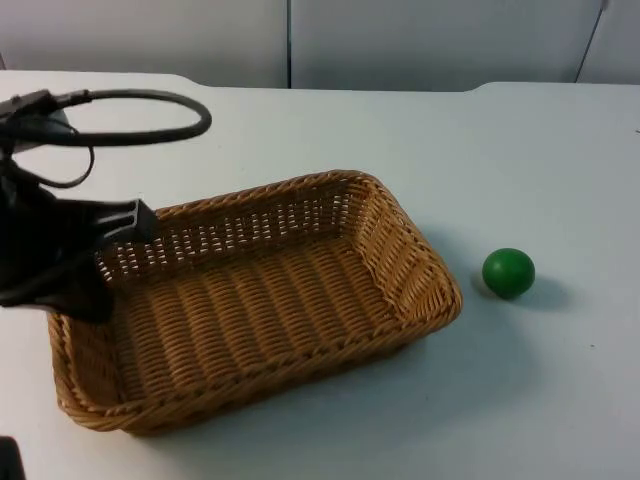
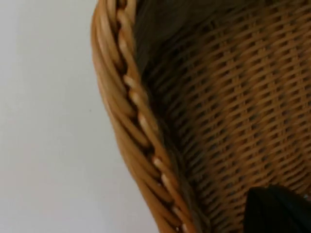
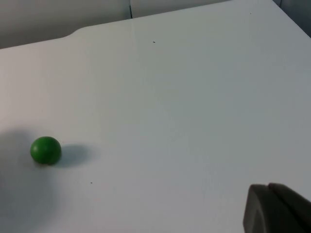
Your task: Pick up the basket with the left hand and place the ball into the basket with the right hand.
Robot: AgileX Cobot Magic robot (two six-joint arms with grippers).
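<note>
White surface point(image 1: 330, 430) carries a stiff, light wicker basket point(image 1: 250, 300), best gripped by its rim. Left hand point(image 1: 95, 265) is at that rim; it is shut on nothing. Ball point(image 1: 508, 272), smooth and apt to roll, sits beside the basket.

The basket point(image 1: 260, 300) is tan woven wicker with a braided rim. The ball point(image 1: 508, 272) is plain green; the counter point(image 1: 400, 130) is white.

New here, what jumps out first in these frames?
The big rectangular woven wicker basket dominates the table's middle, seemingly tilted, with the left pincer at its left rim. A small green ball sits alone on the white table to the basket's right, untouched; the right arm waits off it.
</note>
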